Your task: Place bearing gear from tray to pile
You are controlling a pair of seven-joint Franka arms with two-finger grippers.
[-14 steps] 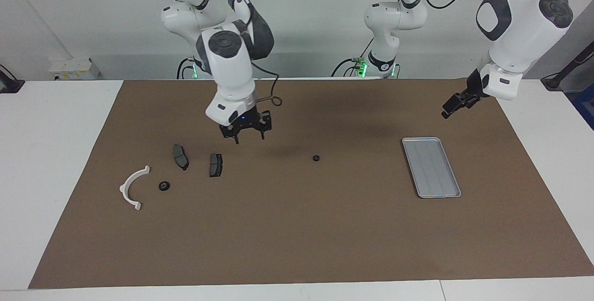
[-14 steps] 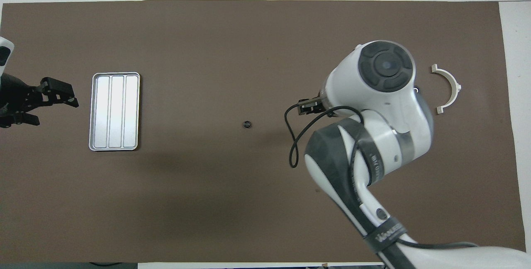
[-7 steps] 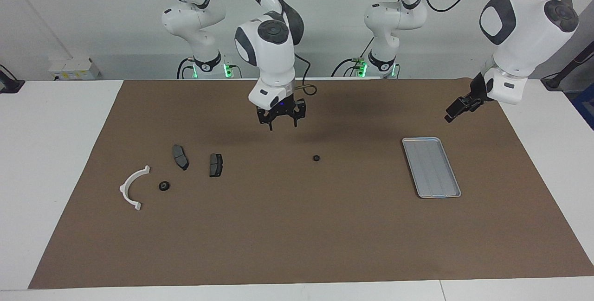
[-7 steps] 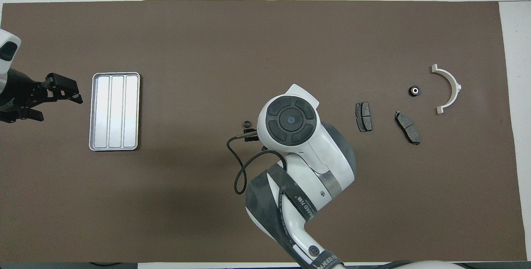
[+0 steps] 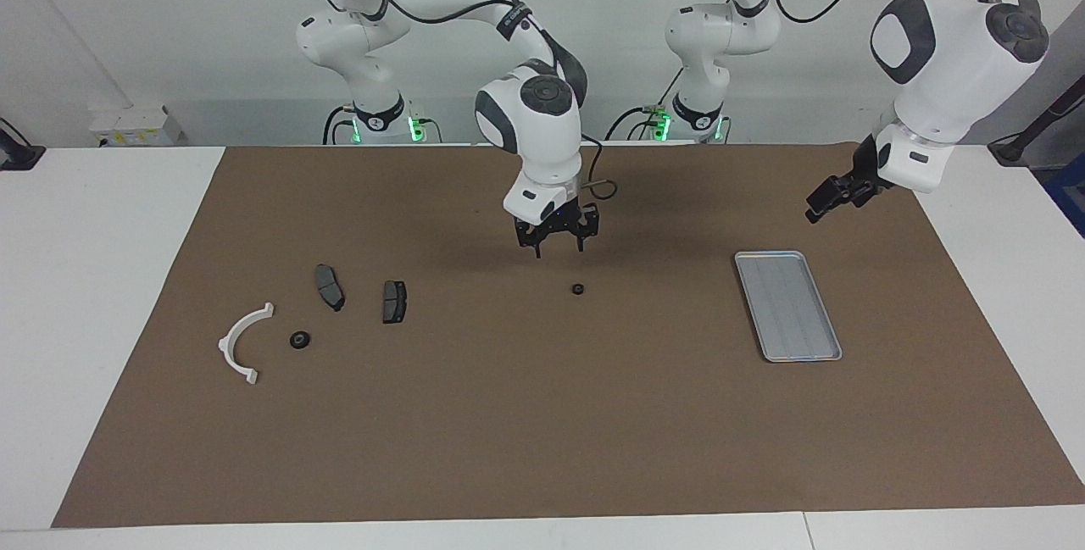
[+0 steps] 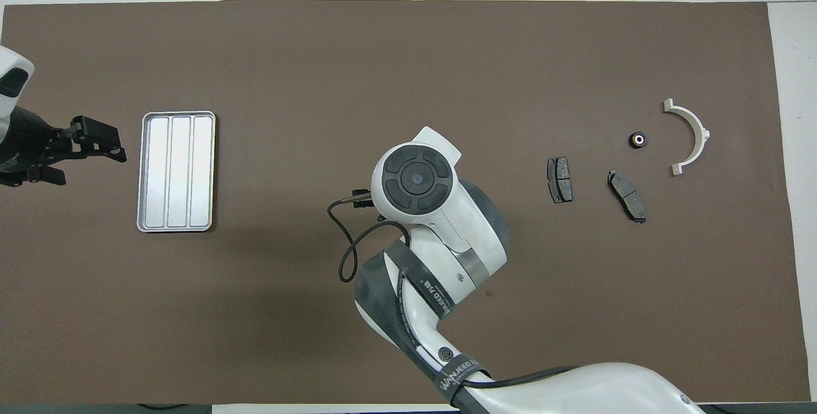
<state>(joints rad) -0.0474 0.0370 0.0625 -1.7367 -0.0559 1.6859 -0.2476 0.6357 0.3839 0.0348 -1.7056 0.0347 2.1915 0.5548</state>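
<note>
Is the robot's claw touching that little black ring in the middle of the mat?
Apart. In the facing view the right claw hangs above the small gear, with bare brown mat showing between its fingertips and the gear.

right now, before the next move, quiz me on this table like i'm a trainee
1. True or false: a gear lies in the flat silver-grey ridged metal tray.
2. The right gripper hangs open over:
A. the tray
B. the brown mat, close to the lone small black gear
C. a dark grey brake pad
3. How many small black gears lie on the mat?

Key
1. False: the tray holds nothing.
2. B
3. Two: the lone one, and the second gear beside the white semicircular plastic bracket.
</note>
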